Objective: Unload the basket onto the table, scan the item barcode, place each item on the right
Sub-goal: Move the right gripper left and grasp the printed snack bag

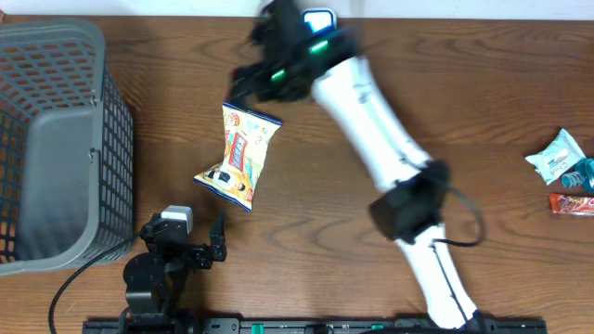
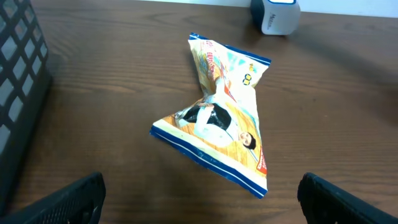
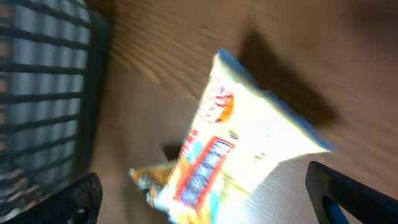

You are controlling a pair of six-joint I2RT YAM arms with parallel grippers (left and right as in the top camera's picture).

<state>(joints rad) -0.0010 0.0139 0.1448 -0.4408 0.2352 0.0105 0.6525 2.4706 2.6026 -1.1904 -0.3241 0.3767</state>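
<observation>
The item is a crumpled snack bag [image 1: 239, 153] in yellow, white and blue, lying flat on the wooden table. No barcode shows on it in any view. My right gripper [image 1: 243, 85] hangs open just above the bag's far end. In the blurred right wrist view the bag [image 3: 242, 130] fills the space between the wide-apart fingers of the gripper [image 3: 211, 202]. My left gripper [image 1: 186, 234] rests open near the front edge, a little short of the bag. In the left wrist view the bag [image 2: 221, 112] lies ahead of the open gripper [image 2: 202, 205], untouched.
A grey mesh basket [image 1: 56, 139] stands at the left edge. A white and blue box-like device [image 2: 275, 15] stands behind the bag. Two more snack packs [image 1: 561, 158] [image 1: 571, 202] lie at the far right. The right arm [image 1: 390, 158] crosses the middle of the table.
</observation>
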